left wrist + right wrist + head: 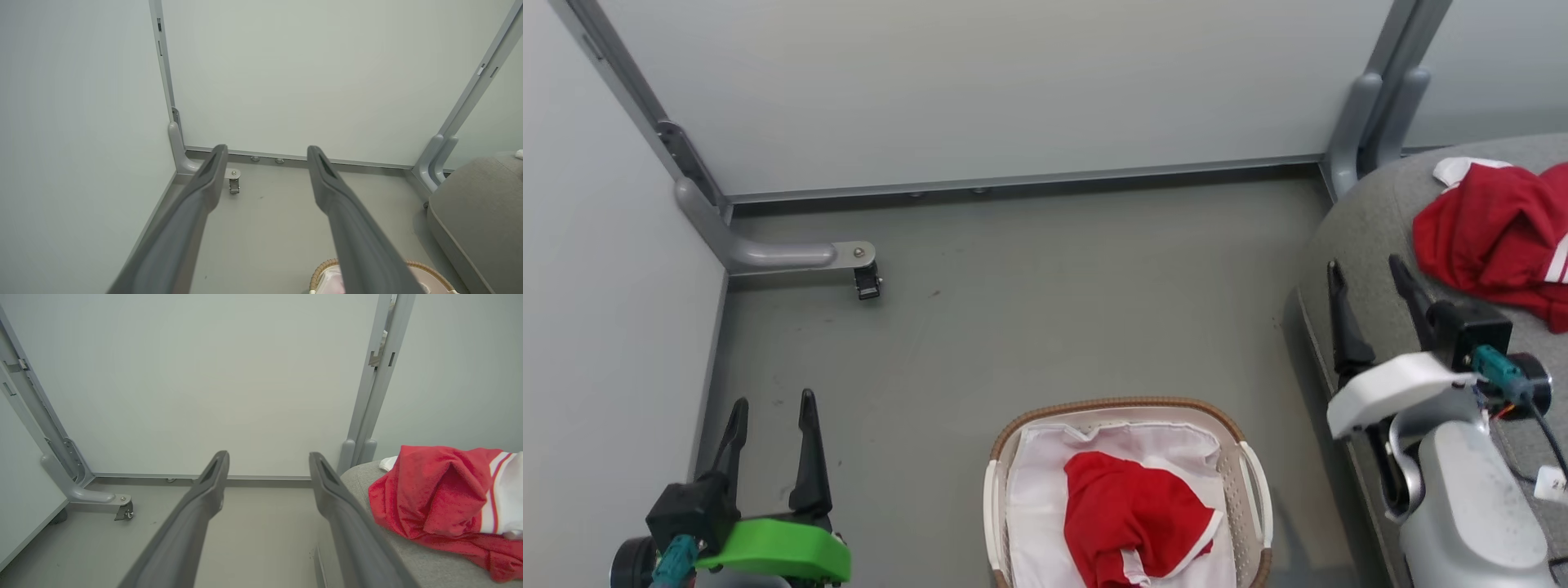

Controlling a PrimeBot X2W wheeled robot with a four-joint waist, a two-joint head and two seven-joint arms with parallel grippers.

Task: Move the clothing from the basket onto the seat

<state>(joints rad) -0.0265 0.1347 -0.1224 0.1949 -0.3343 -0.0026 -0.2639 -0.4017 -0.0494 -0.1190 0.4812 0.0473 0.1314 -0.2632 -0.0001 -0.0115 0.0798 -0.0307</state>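
Red clothing, we count two pieces: first garment (1131, 514) in one basket (1119, 404), second garment (1486, 233) on one seat (1372, 204). Our left gripper (774, 400) and right gripper (1364, 263) gape, empty.

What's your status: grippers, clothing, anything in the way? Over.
Left gripper open, empty; right gripper open, empty. One red garment on seat; second red garment in basket. Nothing seen blocking the basket.
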